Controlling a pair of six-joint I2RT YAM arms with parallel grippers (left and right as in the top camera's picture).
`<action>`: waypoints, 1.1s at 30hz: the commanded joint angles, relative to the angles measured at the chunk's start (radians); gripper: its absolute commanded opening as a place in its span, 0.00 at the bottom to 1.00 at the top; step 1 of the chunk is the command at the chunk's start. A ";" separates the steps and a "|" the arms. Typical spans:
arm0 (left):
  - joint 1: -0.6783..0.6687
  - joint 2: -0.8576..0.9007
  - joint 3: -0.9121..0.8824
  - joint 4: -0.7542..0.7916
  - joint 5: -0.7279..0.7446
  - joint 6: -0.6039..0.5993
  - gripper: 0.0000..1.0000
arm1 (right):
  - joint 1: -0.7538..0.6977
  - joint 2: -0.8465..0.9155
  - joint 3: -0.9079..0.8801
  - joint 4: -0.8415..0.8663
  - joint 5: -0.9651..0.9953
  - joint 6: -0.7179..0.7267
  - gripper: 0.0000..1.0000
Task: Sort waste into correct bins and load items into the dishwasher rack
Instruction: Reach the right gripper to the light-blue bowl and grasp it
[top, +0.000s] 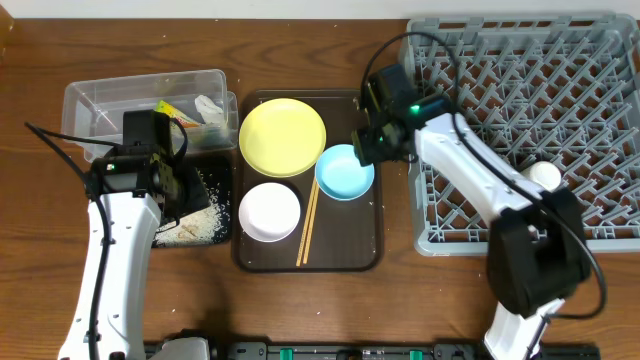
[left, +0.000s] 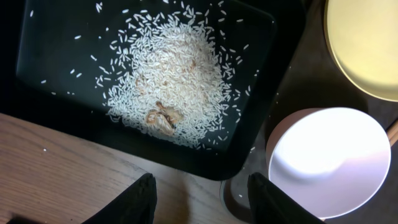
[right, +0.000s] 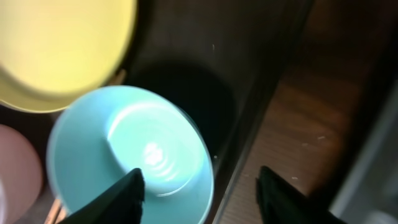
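Note:
The clear tub (top: 100, 100) holds the green-and-orange wrapper (top: 170, 108) and the white scrap (top: 208, 106). The black tray (top: 222, 185) in front of it holds rice (top: 195, 225), which also shows in the left wrist view (left: 168, 81). My left gripper (left: 202, 193) is open and empty over the table at the tray's near corner. The yellow plate (top: 282, 137), light blue bowl (top: 345, 172), pale bowl (top: 269, 211) and chopsticks (top: 307, 225) lie on the brown tray. My right gripper (right: 202, 186) is open and straddles the blue bowl's (right: 124, 149) right rim. A whitish cup (top: 544, 174) sits in the grey rack (top: 450, 240).
The dark brown serving tray (top: 345, 235) lies between the bins and the rack. In the left wrist view the pale bowl (left: 329, 158) and the yellow plate (left: 367, 43) sit right of the black tray (left: 56, 62). A small brownish scrap (left: 161, 118) lies in the rice.

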 joint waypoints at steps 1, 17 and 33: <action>0.004 -0.007 -0.001 -0.003 -0.016 -0.009 0.50 | 0.018 0.047 0.000 -0.001 0.011 0.045 0.49; 0.004 -0.007 -0.001 -0.003 -0.010 -0.009 0.50 | 0.000 0.086 0.011 -0.032 -0.020 0.048 0.01; 0.004 -0.007 -0.001 -0.003 -0.008 -0.009 0.50 | -0.116 -0.256 0.114 0.086 0.360 -0.128 0.01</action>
